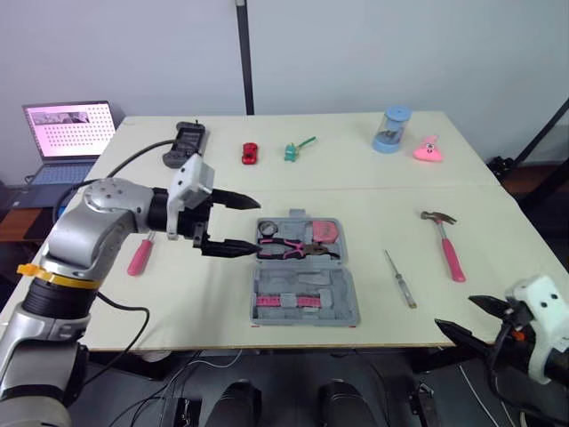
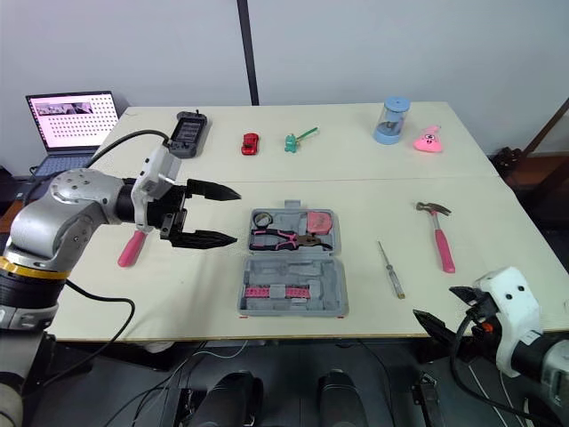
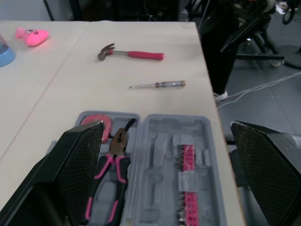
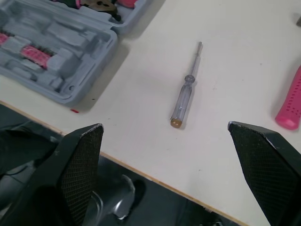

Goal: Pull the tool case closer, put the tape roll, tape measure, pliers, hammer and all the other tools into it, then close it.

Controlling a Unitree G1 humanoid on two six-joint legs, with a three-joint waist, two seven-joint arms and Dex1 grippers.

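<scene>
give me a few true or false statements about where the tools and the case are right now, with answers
1. The tool case is open. True.
2. The hammer lies inside the case. False: it lies on the table, to the right of the case.
3. The pliers lie in the case. True.
4. The left gripper is shut on the pink-handled screwdriver. False: it is open and empty, and that screwdriver lies on the table.
5. The clear-handled screwdriver lies between the case and the hammer. True.
</scene>
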